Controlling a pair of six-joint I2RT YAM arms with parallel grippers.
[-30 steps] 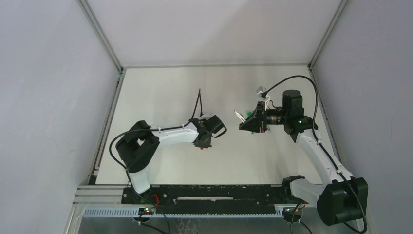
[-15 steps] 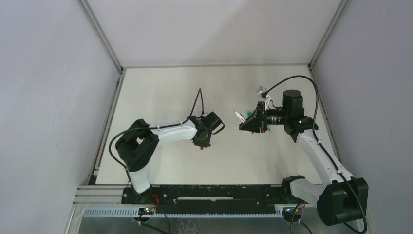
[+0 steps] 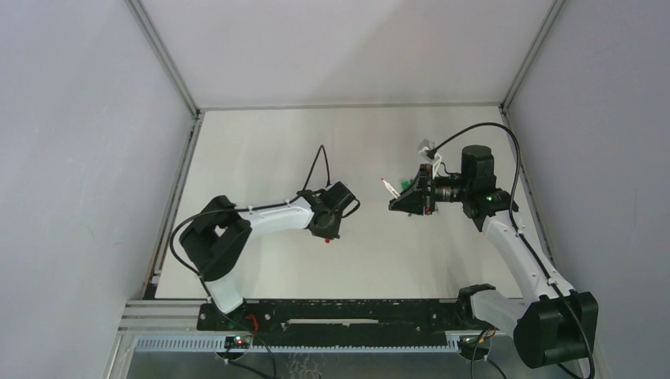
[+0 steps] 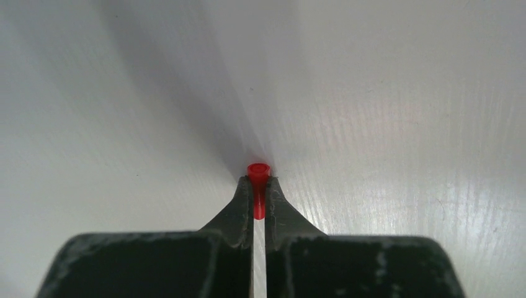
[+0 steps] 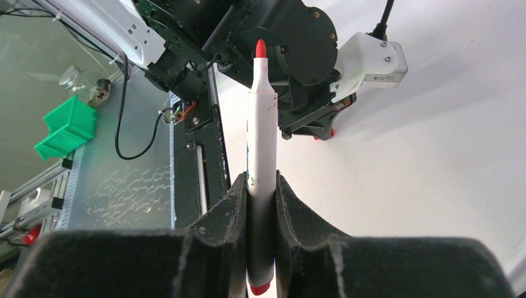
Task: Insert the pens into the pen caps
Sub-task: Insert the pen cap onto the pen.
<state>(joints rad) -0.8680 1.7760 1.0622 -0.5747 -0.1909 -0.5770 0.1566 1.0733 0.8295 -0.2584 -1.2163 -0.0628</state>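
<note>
Enclosure: plain grey walls (image 3: 71, 174) close in a white worktop (image 3: 261, 150); both arm bases sit at its near edge.
Left arm (image 3: 269, 215): reaches towards the middle of the worktop, wrist turned downward.
Left fingers (image 4: 239, 208): clenched on a red pen cap (image 4: 258, 171), which is pinched at the very tips. Only a thin slit shows between the fingers behind it.
Red pen cap, position: left of centre over the worktop, its round end showing just past the fingertips. Shadow gathers right at it, but whether it touches the surface cannot be told.
Right arm (image 3: 517, 249): raised over the right half, wrist pointing left towards the other arm.
Right fingers (image 5: 231, 208): grasping a pen (image 5: 262, 143) around the lower barrel.
Pen, condition: white barrel with faint red marks, bare red tip, red rear end showing below the grip.
Pen, position: held off the worktop, in line with the fingers, tip aimed towards the left wrist. It is well apart from the red pen cap, with bare worktop between them.
Beyond the near rail, right wrist view: a green bin (image 5: 67, 127) and a small glass jar (image 5: 71, 76).
</note>
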